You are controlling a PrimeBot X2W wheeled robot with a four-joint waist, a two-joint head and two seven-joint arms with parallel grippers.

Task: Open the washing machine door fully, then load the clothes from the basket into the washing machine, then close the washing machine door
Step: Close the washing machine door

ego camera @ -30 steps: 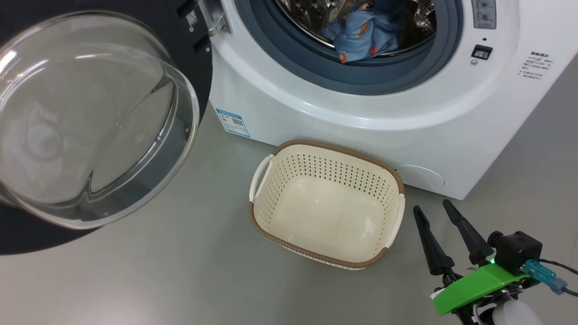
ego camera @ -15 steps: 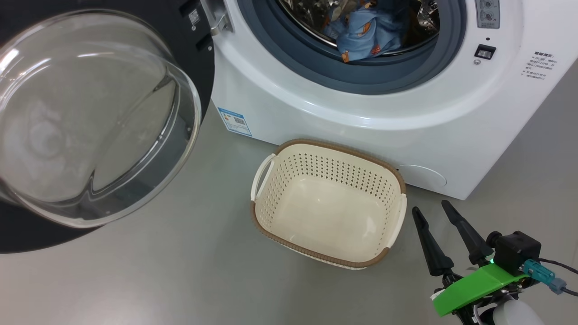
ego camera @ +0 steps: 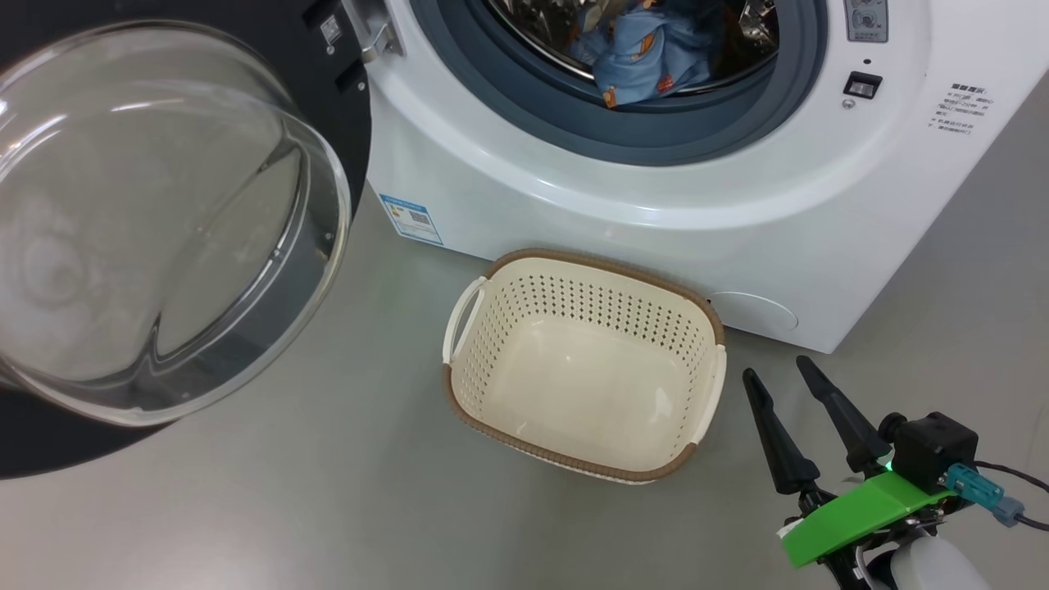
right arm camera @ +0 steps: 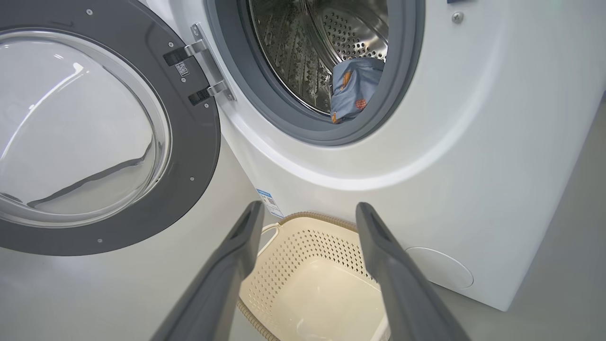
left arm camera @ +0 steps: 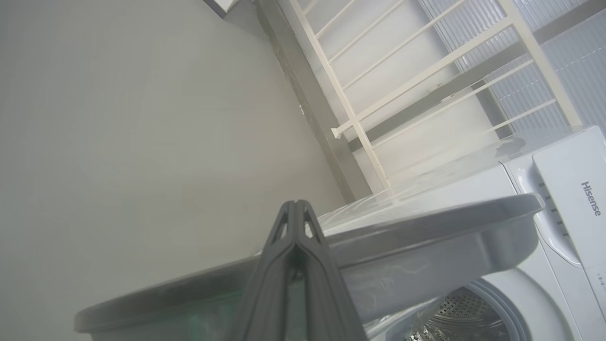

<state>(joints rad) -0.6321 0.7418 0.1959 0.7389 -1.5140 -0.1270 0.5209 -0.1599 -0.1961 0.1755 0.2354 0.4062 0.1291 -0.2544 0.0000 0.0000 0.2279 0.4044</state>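
The left pincer (left arm camera: 296,204) has its fingers pressed together, holding nothing. The washing machine door (ego camera: 164,221) stands open. The clothes (ego camera: 639,49) lie inside the washing machine (ego camera: 656,205); the basket (ego camera: 574,303) sits on the floor before it. The right pincer (ego camera: 774,367) is spread, empty.

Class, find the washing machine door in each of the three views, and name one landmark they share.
Head view: door, left half, swung open.
Left wrist view: door, a grey edge-on band across the lower part.
Right wrist view: door, upper left, glass facing the camera.
Shared landmark: the steel drum.
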